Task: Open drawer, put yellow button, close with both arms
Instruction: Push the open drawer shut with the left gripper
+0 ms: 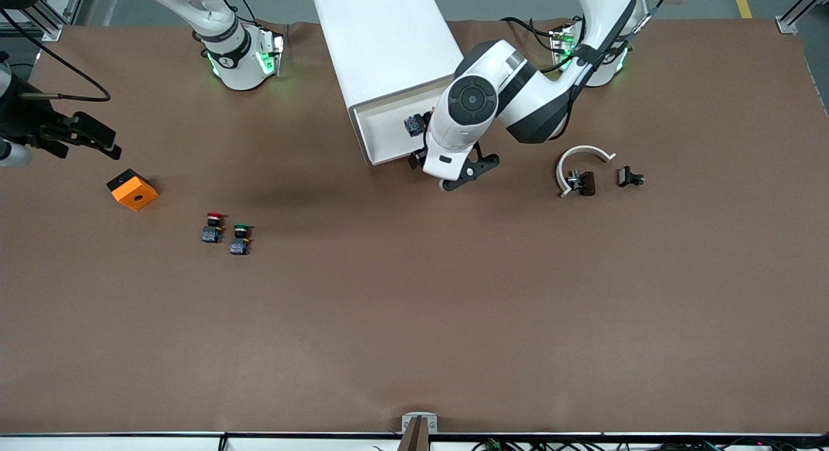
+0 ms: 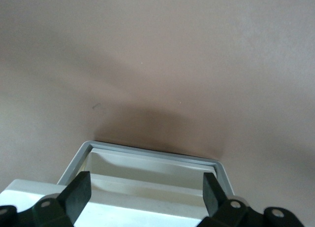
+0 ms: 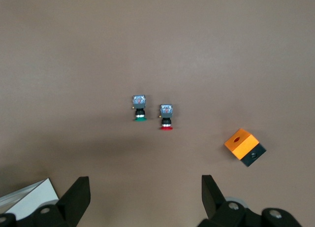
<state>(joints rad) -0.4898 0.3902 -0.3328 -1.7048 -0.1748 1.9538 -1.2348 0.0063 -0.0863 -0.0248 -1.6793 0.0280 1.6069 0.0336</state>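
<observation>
Your left gripper [image 2: 145,192] hangs over the pulled-out top drawer [image 1: 382,124], jaws spread wide and holding nothing. A dark-bodied button [image 1: 414,124], its cap colour unreadable, lies inside the drawer. Your right gripper [image 1: 87,137] moves with jaws wide above the table near the orange block [image 1: 132,189].

White cabinet [image 1: 388,43], cream drawer [image 1: 382,124] tray. Brown table [image 1: 414,308]. Orange-and-black block [image 1: 132,189]. Red-capped button [image 1: 212,227], green-capped button [image 1: 240,238], dark bodies. White arms, black joint bands.
</observation>
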